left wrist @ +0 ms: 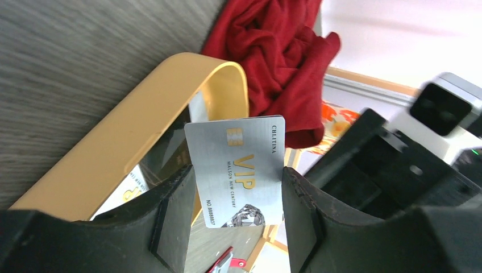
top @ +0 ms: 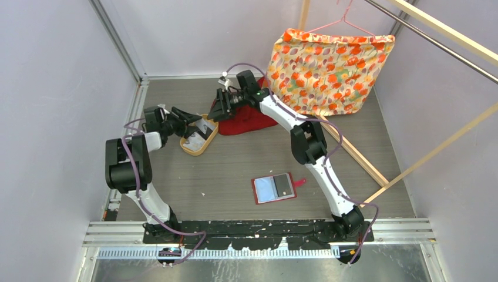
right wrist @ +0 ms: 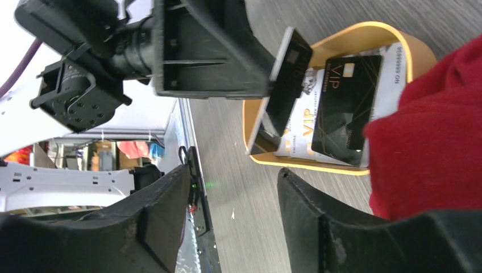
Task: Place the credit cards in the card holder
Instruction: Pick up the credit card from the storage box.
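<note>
L gripper [left wrist: 237, 173] pinches silver card [left wrist: 236, 153] btwn jaws above tray [left wrist: 142, 122]; R gripper [right wrist: 233, 176] gapes empty.

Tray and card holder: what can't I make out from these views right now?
- Right wrist: how many cards lie under the black card in the tray; the left fingers and red cloth cover them.
- Top external: card holder pockets, too small.
- Left wrist: tray interior, behind the silver card.
</note>
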Controlling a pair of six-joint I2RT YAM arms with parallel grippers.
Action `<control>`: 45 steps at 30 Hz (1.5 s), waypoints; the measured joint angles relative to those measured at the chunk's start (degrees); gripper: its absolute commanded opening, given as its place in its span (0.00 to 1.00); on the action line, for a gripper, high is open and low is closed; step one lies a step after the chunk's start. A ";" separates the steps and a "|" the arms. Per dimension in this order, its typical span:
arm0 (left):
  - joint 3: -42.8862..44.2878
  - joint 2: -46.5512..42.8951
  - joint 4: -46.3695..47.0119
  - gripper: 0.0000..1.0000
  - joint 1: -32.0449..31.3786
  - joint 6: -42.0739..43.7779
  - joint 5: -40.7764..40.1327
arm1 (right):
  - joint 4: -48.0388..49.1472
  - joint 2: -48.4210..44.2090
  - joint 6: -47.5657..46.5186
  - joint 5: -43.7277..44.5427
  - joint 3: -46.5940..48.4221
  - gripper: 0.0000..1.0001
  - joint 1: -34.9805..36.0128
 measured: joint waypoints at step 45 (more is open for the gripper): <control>-2.10 0.98 9.11 0.11 1.07 -1.90 7.67 | 1.07 3.21 8.35 3.91 2.14 0.29 1.86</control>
